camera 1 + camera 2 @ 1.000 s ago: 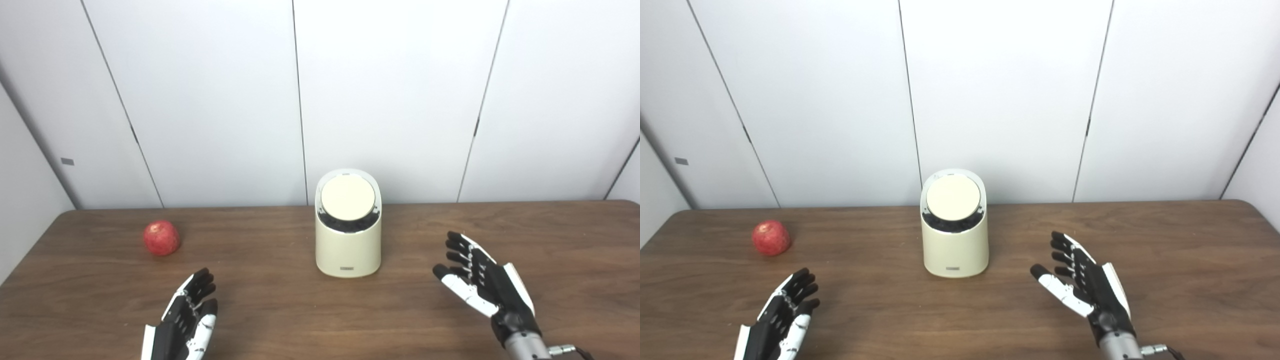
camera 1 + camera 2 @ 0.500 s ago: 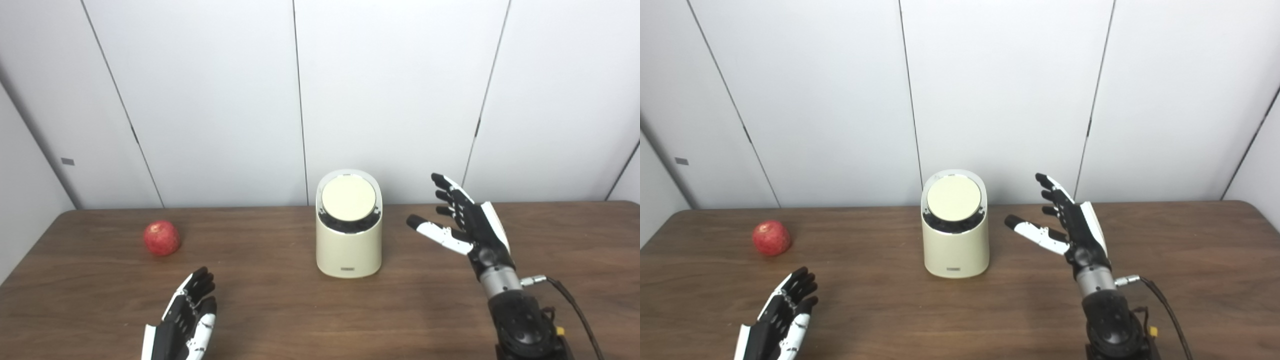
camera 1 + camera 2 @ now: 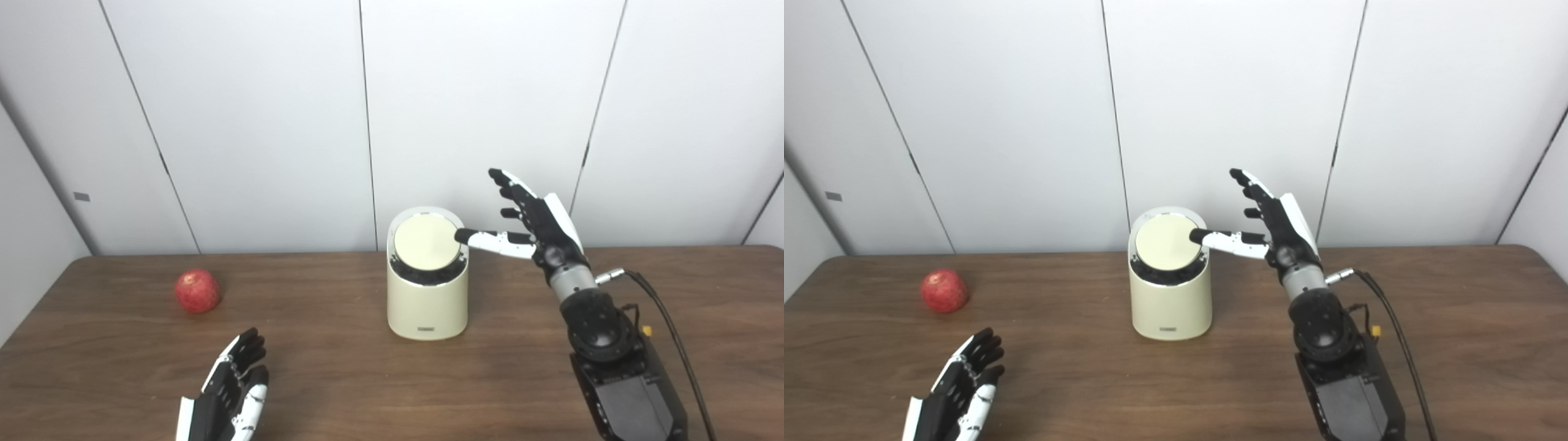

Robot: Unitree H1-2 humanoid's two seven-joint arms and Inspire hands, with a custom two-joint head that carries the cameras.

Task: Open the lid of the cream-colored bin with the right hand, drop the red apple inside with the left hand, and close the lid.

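The cream-coloured plastic bin (image 3: pixel 427 288) stands upright near the middle of the dark brown wooden table (image 3: pixel 551 392), set towards the far edge, and its round, slanted cream lid (image 3: pixel 427 242) sits shut inside a pale rim. The black-and-white right hand (image 3: pixel 531 223) is raised beside the top of the bin, spread wide and holding nothing, its fingers (image 3: pixel 1252 193) fanned upward against the white panelled wall (image 3: pixel 245 122) while the white thumb reaches sideways so that its dark tip lies at the right edge of the lid; whether it actually touches I cannot tell. The small round red apple (image 3: pixel 197 291) rests on the table well to the left of the bin, with bare wood all round it and a good stretch of space before the table's left edge. The black-and-white left hand (image 3: pixel 229 392) is low at the near edge, palm facing inward, fingers loosely extended and empty, well apart from both apple and bin. Between that hand and the bin the tabletop is open, and the right half of the table beyond the right forearm and its trailing black cable (image 3: pixel 667 324) is open too. A small label at the foot of the bin's front is too tiny to read.
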